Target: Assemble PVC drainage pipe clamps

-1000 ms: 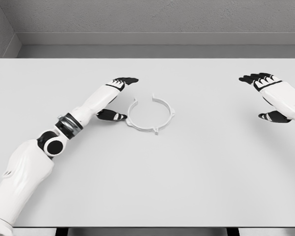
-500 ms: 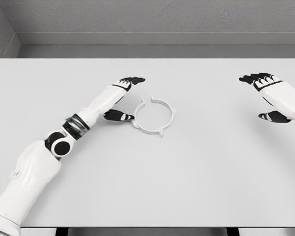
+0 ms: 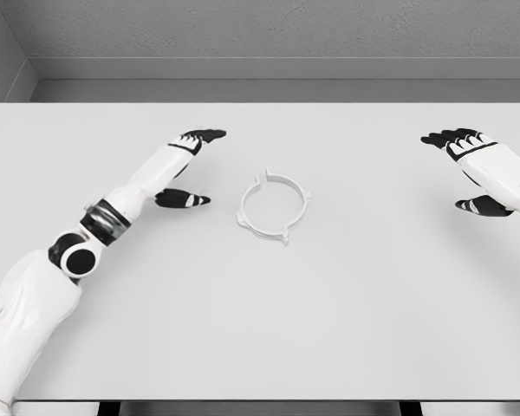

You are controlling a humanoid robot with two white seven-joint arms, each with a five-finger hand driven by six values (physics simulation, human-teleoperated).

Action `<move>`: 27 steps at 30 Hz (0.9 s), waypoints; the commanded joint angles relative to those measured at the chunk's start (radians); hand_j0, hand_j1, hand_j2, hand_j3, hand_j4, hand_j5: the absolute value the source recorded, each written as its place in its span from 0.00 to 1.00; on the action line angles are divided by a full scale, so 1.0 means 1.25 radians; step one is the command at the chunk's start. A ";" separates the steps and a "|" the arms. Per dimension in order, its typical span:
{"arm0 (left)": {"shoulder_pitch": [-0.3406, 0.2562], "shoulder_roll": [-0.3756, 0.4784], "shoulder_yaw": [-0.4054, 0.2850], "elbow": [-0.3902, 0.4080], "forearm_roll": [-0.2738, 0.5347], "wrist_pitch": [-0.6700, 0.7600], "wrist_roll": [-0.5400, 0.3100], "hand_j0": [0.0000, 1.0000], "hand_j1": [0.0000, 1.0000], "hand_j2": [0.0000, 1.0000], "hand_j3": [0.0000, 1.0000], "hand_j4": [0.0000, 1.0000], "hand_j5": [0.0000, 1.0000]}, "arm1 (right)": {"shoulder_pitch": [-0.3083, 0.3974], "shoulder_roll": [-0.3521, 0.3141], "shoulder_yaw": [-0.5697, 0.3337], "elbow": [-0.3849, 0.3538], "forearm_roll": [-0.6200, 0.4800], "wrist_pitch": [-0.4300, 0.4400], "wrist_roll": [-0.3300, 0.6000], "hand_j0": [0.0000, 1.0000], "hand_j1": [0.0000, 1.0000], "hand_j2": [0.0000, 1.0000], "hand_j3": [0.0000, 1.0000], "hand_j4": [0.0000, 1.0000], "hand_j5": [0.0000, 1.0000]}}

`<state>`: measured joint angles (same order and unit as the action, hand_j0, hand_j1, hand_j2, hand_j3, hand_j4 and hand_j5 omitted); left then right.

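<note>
The robot's left hand (image 3: 180,166), fingers and thumb spread and holding nothing, has drawn back toward the left edge of the pale grey worktop (image 3: 347,312), parting from the white plastic ring-shaped pipe clamp (image 3: 274,204) it had nudged rightward half a second earlier. The clamp lies flat near the worktop's middle, well apart from both hands, apparently positioned for assembly. The right hand (image 3: 470,169) hovers open near the right edge. No containers are visible.

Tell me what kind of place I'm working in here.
Probably a bare simulated test bench, not a real workshop: a plain white table against a grey wall, holding only a white pipe clamp ring, with the left robot hand and right robot hand open above it.
</note>
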<state>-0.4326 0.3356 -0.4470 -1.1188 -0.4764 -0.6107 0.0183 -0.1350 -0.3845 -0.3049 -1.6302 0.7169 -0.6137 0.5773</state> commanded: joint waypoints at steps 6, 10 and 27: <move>0.002 0.014 -0.031 -0.054 -0.002 0.000 0.000 1.00 1.00 1.00 1.00 1.00 1.00 | 0.000 0.000 0.000 0.000 -0.005 0.002 0.000 1.00 1.00 1.00 1.00 1.00 1.00; 0.011 0.015 -0.054 -0.077 0.000 0.000 0.000 1.00 1.00 1.00 1.00 1.00 1.00 | -0.001 0.001 0.000 0.000 -0.004 0.002 0.000 1.00 1.00 1.00 1.00 1.00 1.00; 0.033 0.025 -0.095 -0.120 -0.005 0.000 0.000 1.00 1.00 1.00 1.00 1.00 1.00 | -0.004 0.000 0.018 0.003 -0.004 0.002 0.000 1.00 1.00 1.00 1.00 1.00 1.00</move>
<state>-0.3912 0.3677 -0.5567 -1.2677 -0.4867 -0.6107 0.0180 -0.1396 -0.3845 -0.2820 -1.6258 0.7185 -0.6137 0.5772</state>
